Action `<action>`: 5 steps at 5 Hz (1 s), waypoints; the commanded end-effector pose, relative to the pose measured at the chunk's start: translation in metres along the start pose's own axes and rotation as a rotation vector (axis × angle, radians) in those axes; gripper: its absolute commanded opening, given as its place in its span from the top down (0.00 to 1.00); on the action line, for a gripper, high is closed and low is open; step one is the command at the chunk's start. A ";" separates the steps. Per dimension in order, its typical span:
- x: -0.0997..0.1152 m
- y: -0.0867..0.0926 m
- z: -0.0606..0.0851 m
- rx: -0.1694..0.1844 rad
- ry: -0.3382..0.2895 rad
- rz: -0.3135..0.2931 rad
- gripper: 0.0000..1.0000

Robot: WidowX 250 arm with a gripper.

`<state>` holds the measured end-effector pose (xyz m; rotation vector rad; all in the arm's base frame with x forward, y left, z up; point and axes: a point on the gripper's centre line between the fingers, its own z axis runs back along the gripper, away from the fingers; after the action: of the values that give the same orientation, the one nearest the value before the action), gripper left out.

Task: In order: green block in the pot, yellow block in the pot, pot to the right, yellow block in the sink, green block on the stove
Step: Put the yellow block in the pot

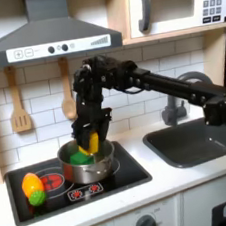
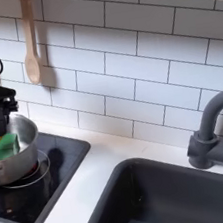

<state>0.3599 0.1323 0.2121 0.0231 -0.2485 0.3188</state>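
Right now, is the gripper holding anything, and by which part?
The gripper is shut on the yellow block, gripping its upper part, over the pot; the green block lies inside.

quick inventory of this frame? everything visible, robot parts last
pot: 1, silver, on stove
green block: 1, dark green, in pot
yellow block: 1, yellow, between gripper fingers over pot
stove: 1, black, red rings, counter
toy fruit: 1, orange and lime, on stove
sink: 1, dark grey
faucet: 1, grey, behind sink
wooden utensils: 2, on wall
microwave: 1, upper cabinet
gripper: 1, black, over pot
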 end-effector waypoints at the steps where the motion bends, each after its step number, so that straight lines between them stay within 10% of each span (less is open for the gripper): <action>1: 0.003 -0.012 -0.011 -0.022 0.018 -0.088 0.95; 2: -0.001 -0.013 -0.013 -0.017 0.025 -0.096 0.00; 4: -0.004 -0.012 -0.016 -0.011 0.040 -0.108 0.00; 5: -0.007 -0.015 -0.021 -0.016 0.057 -0.119 0.78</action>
<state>0.3620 0.1197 0.1887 0.0133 -0.1862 0.2091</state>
